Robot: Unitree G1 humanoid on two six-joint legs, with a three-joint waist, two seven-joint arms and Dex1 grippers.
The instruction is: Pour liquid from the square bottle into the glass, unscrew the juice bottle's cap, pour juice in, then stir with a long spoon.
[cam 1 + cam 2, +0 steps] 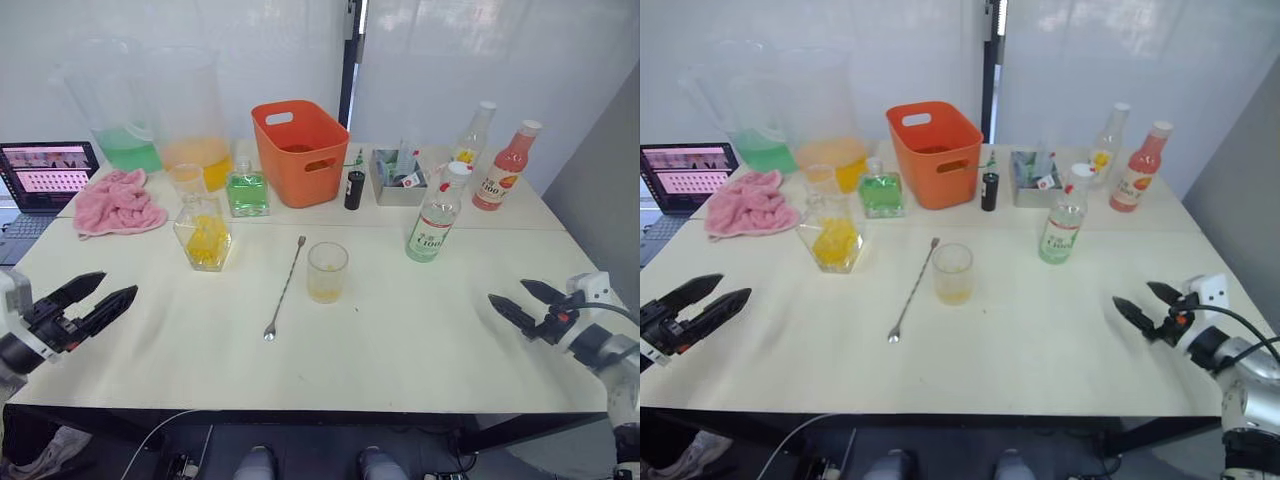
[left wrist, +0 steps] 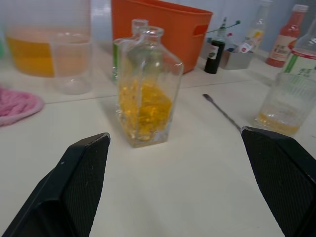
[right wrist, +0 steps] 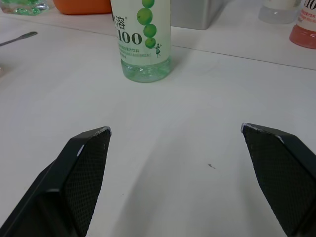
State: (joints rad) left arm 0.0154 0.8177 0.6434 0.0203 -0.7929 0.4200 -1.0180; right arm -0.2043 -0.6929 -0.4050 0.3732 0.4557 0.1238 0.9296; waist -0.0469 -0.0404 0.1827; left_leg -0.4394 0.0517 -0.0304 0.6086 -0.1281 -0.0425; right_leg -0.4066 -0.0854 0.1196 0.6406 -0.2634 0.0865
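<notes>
A square bottle (image 1: 203, 235) holding yellow liquid stands uncapped on the table's left half, straight ahead of my open left gripper (image 1: 115, 286). The glass (image 1: 327, 271) sits mid-table with a little yellow liquid at its bottom. Just left of it the long spoon (image 1: 285, 288) lies flat, bowl toward me. The juice bottle (image 1: 437, 215) stands upright to the right with its white cap (image 1: 458, 170) on, its green-dotted label (image 3: 143, 29) facing my right gripper (image 1: 508, 291). That gripper is open and empty near the table's right front.
Along the back stand two large pitchers (image 1: 195, 120), a green square bottle (image 1: 247, 190), an orange basket (image 1: 299, 150), a small black bottle (image 1: 354, 188), a metal tin (image 1: 397, 180) and two more bottles (image 1: 506, 165). A pink cloth (image 1: 118, 203) and laptop (image 1: 45, 175) lie far left.
</notes>
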